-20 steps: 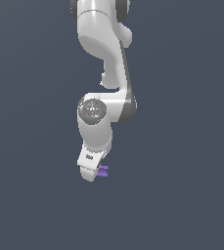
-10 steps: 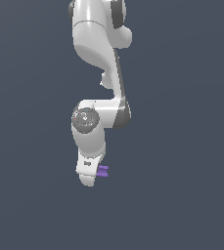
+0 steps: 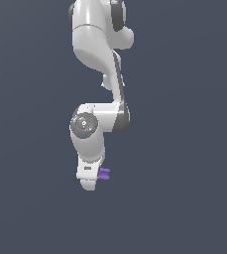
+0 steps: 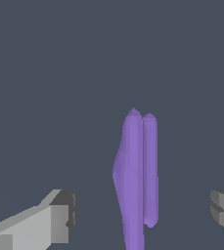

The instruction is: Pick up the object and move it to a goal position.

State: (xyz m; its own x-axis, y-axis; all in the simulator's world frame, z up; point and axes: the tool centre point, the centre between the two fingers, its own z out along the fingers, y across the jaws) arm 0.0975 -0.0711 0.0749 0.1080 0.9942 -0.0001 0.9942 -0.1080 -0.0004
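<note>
The object point(image 4: 135, 176) is a small purple elongated piece with a groove along its side. In the wrist view it lies between my two grey fingers point(image 4: 59, 219), with a wide gap on each side and no contact. My gripper point(image 4: 143, 212) is open around it. In the exterior view the purple object point(image 3: 104, 173) shows just beside the low end of my white hand, towards the exterior view's right. My gripper point(image 3: 91, 181) is down at the object's level there, and its fingers are mostly hidden by the hand.
A plain dark grey surface point(image 3: 184, 208) fills both views. My white arm point(image 3: 92, 49) comes down from the top of the exterior view. Nothing else shows.
My wrist and hand have come down and shifted a little towards the exterior view's left. The purple object has stayed in place.
</note>
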